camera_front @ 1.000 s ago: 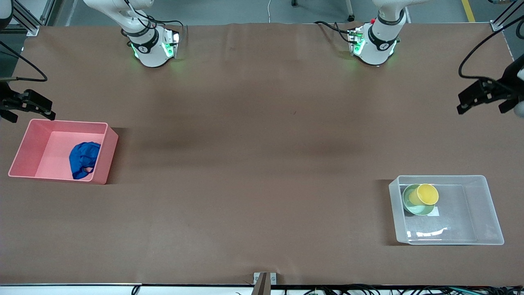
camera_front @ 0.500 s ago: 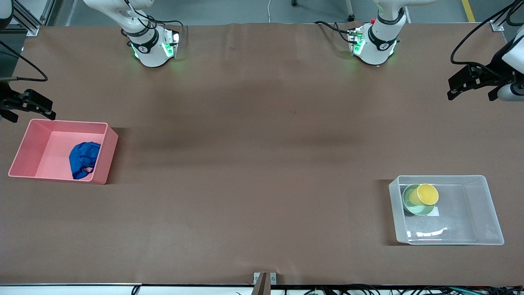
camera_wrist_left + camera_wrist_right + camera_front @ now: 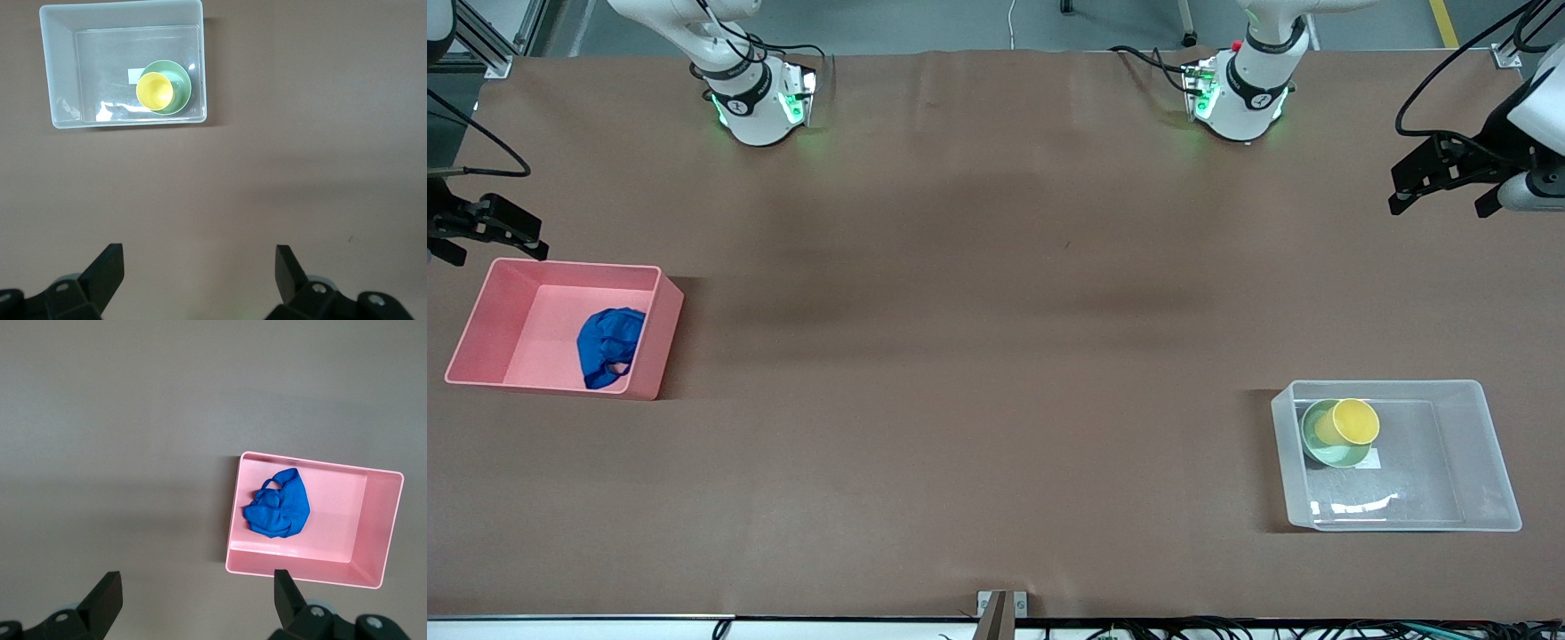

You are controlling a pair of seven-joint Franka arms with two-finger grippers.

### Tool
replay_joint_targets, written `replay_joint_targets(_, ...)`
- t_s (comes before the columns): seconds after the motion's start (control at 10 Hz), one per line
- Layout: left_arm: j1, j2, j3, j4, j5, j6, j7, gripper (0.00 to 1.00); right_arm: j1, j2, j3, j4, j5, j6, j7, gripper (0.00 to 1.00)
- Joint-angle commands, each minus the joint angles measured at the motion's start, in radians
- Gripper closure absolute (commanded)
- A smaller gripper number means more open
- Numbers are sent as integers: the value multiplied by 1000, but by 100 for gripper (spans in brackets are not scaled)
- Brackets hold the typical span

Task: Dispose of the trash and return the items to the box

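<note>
The blue cloth rag (image 3: pixel 610 346) lies bunched inside the pink bin (image 3: pixel 480 311) at the right arm's end of the table. At the left arm's end, the clear plastic tub (image 3: pixel 1485 444) holds the mint-green bowl (image 3: pixel 1323 449), and the yellow cup (image 3: pixel 1352 421) sits in that bowl, tilted. The left gripper (image 3: pixel 1440 182) hangs in the air over the brown table (image 3: pixel 996 356) near its edge, fingers spread wide and holding nothing. The right gripper (image 3: pixel 485 236) hangs well above the pink bin's rim, its fingers also wide apart and empty
</note>
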Motion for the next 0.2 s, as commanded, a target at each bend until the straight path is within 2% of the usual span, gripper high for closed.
replay_joint_targets(0.0,-9,25,7,2,-6,-17,14,0,-5,-15,6,-16,3,6,13,0)
replay_joint_targets(0.1,-6,25,7,-3,-4,-18,14,0,-6,-15,6,-16,3,6,13,0)
